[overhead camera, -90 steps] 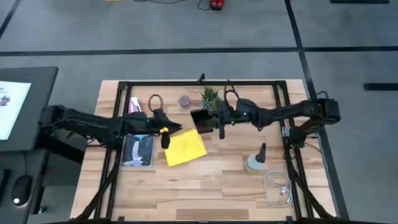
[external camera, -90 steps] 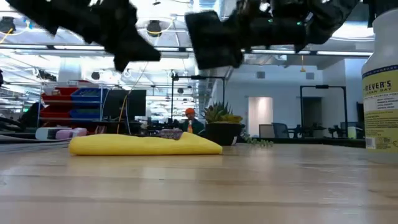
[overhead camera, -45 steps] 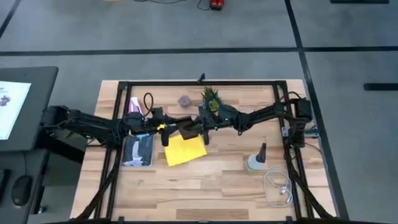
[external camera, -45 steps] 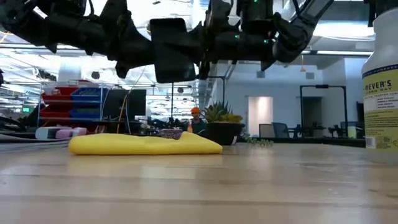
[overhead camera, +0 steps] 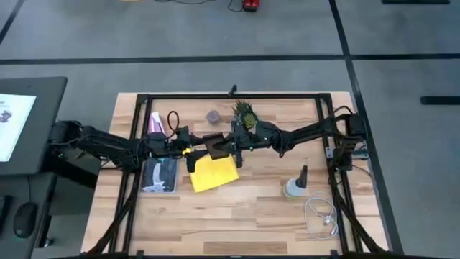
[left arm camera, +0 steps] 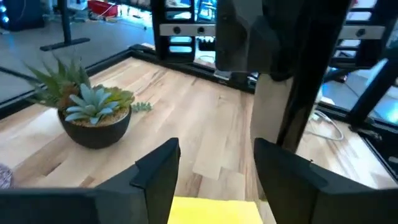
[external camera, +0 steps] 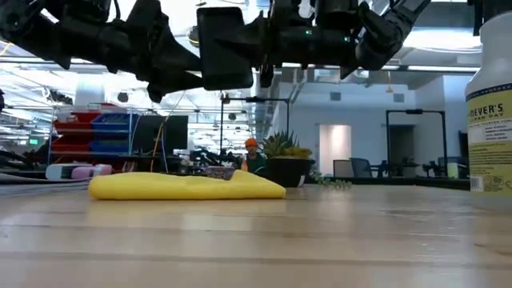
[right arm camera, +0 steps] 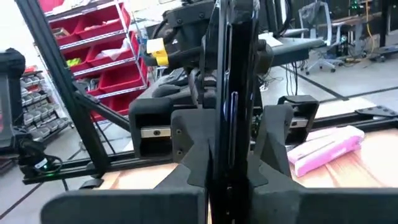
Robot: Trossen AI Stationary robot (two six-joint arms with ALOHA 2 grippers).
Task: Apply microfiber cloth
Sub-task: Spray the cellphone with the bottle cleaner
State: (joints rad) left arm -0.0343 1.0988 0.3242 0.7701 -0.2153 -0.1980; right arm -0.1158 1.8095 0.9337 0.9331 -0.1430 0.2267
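1. Microfiber cloth (overhead camera: 213, 172) lay flat on the wooden table (overhead camera: 251, 216) near its middle, a bright yellow square with nothing resting on it, seen in the low view as a low yellow mound (external camera: 186, 186).

2. Just above the cloth's far edge, the right gripper (overhead camera: 228, 144) was clenched on a black smartphone (overhead camera: 214, 144); the right wrist view showed the phone (right arm camera: 231, 93) edge-on between the two fingers, apparently held clear of the table so its face could be reached for wiping.

3. The left gripper (overhead camera: 188, 152) hovered beside the phone and over the cloth's far left corner with its fingers (left arm camera: 158, 174) spread and nothing between them, seemingly placed to take hold of the phone.

4. The low view showed both arms well above the cloth, neither touching it, so the cloth was not yet picked up.

5. Left of the cloth sat a shallow clear tray (overhead camera: 159, 175) holding a pale blue-and-white packet; what else lay in it could not be made out.

6. Behind the arms stood a dark pot holding a small green plant (overhead camera: 243, 111), with a pink packet (overhead camera: 154, 121) nearer the table's left edge.

7. To the right stood a spray bottle (overhead camera: 295, 185), its labelled body filling the low view's edge (external camera: 490, 112), and a coiled white cable (overhead camera: 322, 214) lay near it.
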